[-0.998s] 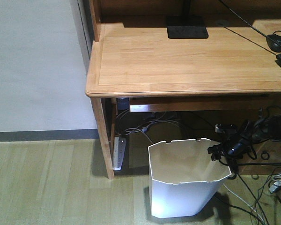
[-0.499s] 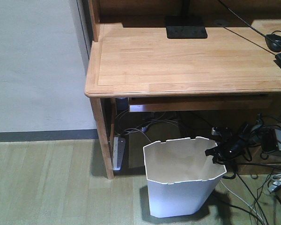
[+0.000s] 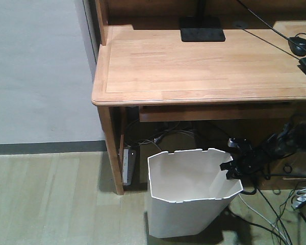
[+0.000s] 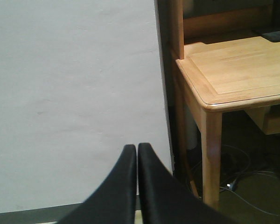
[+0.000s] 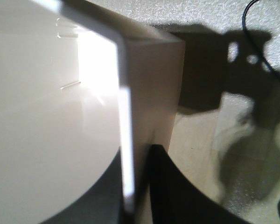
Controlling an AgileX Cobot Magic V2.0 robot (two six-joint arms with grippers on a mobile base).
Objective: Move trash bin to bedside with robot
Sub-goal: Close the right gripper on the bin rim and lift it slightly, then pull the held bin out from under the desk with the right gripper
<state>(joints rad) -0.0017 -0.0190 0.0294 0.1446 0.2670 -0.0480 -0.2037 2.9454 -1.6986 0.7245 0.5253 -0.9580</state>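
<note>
The white trash bin (image 3: 186,209) stands on the floor under the front edge of the desk, leaning a little to the left, its cream inside showing. My right gripper (image 3: 230,170), small and black on a thin arm, is shut on the bin's right rim. In the right wrist view one finger sits inside the bin wall (image 5: 51,116) and one outside, with the right gripper (image 5: 136,156) pinching the rim between them. Facing the pale wall, my left gripper (image 4: 137,147) is shut with nothing in it. The bedside is out of view.
A light wooden desk (image 3: 194,61) stands above the bin, its left leg (image 3: 111,153) close by. A power strip (image 3: 128,166) lies beside that leg. Black cables (image 3: 280,219) tangle on the floor at the right. A pale wall (image 3: 35,71) fills the left.
The trash bin has slid to the left and slightly towards the camera, held by my right gripper, which moved left with it. The left gripper shows no change.
</note>
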